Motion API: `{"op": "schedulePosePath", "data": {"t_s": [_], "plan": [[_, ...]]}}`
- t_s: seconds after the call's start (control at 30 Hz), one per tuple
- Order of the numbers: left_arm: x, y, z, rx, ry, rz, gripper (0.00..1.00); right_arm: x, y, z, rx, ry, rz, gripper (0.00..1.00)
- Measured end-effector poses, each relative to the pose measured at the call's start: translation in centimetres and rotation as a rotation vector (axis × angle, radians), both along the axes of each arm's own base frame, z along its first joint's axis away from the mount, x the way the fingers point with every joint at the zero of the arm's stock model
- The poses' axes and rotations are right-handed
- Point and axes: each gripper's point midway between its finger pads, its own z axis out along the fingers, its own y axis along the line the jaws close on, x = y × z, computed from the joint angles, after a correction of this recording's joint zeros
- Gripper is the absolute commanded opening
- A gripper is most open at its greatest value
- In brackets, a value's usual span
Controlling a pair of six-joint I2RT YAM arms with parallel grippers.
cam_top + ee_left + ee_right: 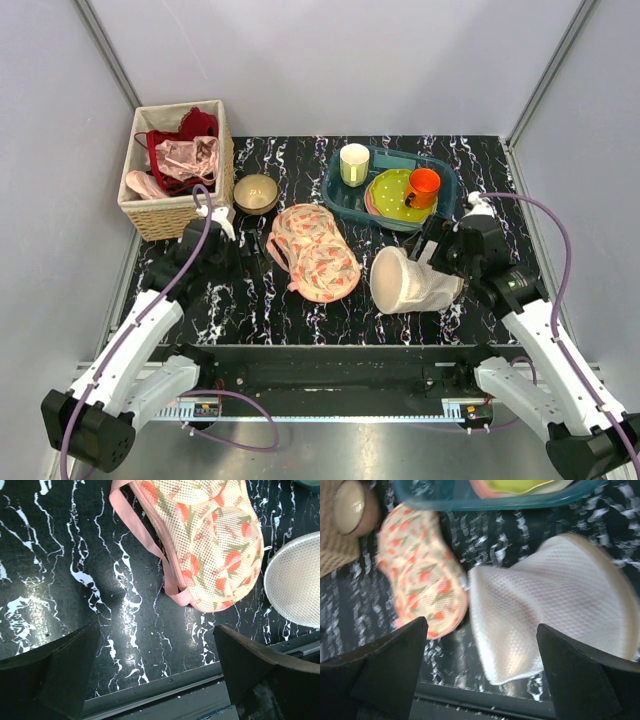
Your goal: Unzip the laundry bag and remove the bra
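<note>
Laundry bag [410,282] lies tipped on its side on the black marbled table [250,310], right of centre and near the front edge, on the arms' side of the teal tray [345,200]. White mesh, cylindrical. Whether the zip is open or closed cannot be made out. Nothing grips the bag.

Right gripper [480,675]: jaws spread wide, nothing held. It hangs close over the bag. The wrist view is blurred, and contact with the mesh cannot be judged.

Left gripper [157,680]: jaws wide apart, nothing held, above bare table just left of the peach floral-print mesh bag. The floral bag lies flat at table centre with a pink strap [140,535] along its left edge. Its right edge sits just beside the white bag; touching or apart, cannot tell.

The tray holds a green spotted plate [392,195], an orange cup [423,187] on the plate, and a pale yellow cup [354,164] at the back left corner. Wicker basket [160,215] stands at back left with red and pink garments inside. Tan bowl [256,193] sits just right of the basket.
</note>
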Motion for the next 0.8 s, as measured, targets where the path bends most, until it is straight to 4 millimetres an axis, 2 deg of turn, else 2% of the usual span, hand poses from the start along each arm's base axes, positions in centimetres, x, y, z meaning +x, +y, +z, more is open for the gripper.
{"op": "schedulePosePath", "data": {"t_s": [0.07,0.17,0.27,0.4,0.5,0.57,0.63,0.73,0.77,0.8], "plan": [[-0.2,-0.4,0.1,-0.007,0.005,-0.016,0.99,0.4,-1.7,0.1,-0.061,-0.001,-0.076,1.00],[-0.7,-1.8,1.2,-0.022,-0.009,-0.066,0.99,0.5,-4.1,-1.9,-0.177,0.067,-0.174,1.00],[-1.2,-3.9,3.8,-0.052,-0.052,-0.130,0.99,0.2,-5.9,-3.7,-0.271,0.140,-0.236,1.00],[-2.1,-7.1,6.7,-0.086,-0.103,-0.221,0.99,0.2,-8.3,-4.0,-0.326,0.156,-0.328,1.00],[-2.8,-9.4,6.8,-0.079,-0.092,-0.279,0.99,0.7,-10.5,-4.4,-0.332,0.180,-0.406,1.00],[-3.4,-10.7,5.9,-0.058,-0.064,-0.315,0.99,1.0,-11.8,-5.2,-0.335,0.203,-0.452,1.00],[-3.8,-11.8,4.8,-0.031,-0.031,-0.343,0.99,1.2,-12.3,-6.3,-0.336,0.234,-0.469,1.00],[-4.5,-13.5,3.5,0.018,0.002,-0.390,0.99,1.2,-11.4,-8.2,-0.315,0.280,-0.432,0.90],[-4.8,-14.1,3.2,0.030,0.008,-0.406,0.99,1.2,-11.1,-8.7,-0.304,0.293,-0.417,0.74],[-4.9,-14.5,3.0,0.041,0.010,-0.419,0.99,1.2,-10.8,-9.0,-0.293,0.299,-0.408,0.66]]}}
